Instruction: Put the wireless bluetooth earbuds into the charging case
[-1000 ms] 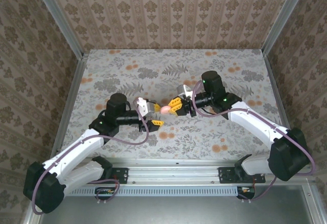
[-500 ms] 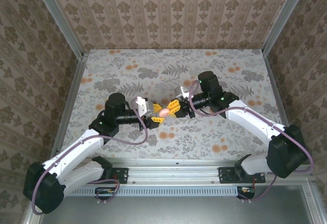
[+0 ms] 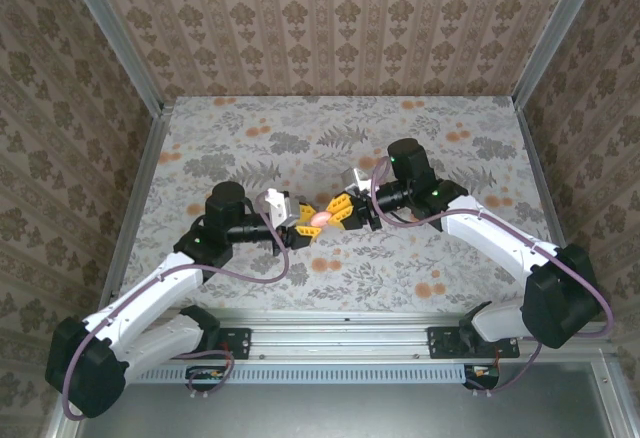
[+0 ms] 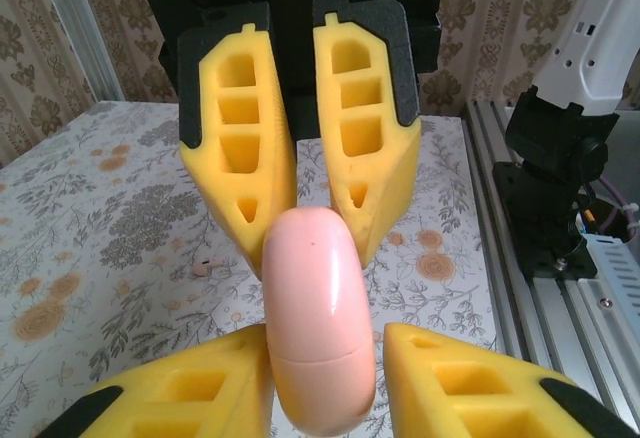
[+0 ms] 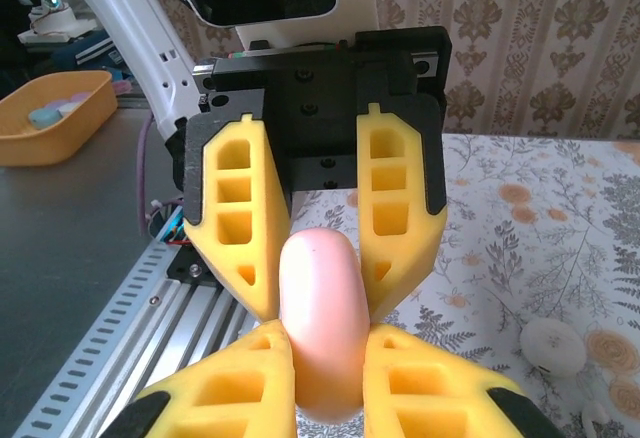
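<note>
Since one second ago, the left end effector (image 4: pixel 325 336) has drawn its fingers in from a wide spread to a narrow stance around the charging case (image 4: pixel 318 318). The two end effectors meet tip to tip. In the left wrist view, the yellow fingers (image 4: pixel 215 383) of the left end effector stand close on either side of the near end of the case. One pad appears to touch it and a thin gap seems to remain at the other, so it cannot be told whether the grasp is firm. The right end effector (image 5: pixel 328 333) is clenched on the opposite end of the same case, with both pads pressed against its faces. The case is a smooth pale pink puck, closed and seen edge-on, with its seam line running across it. It hangs between the two sets of fingers, clear of the tabletop (image 3: pixel 450 128). One earbud (image 4: pixel 203 266), a tiny pale pink piece, lies on the tabletop beyond and to the left of the left end effector, apart from the case. In the right wrist view, a small pale rounded piece (image 5: pixel 553 346) lies on the tabletop to the right of the right end effector. Whether it is an earbud cannot be told.
</note>
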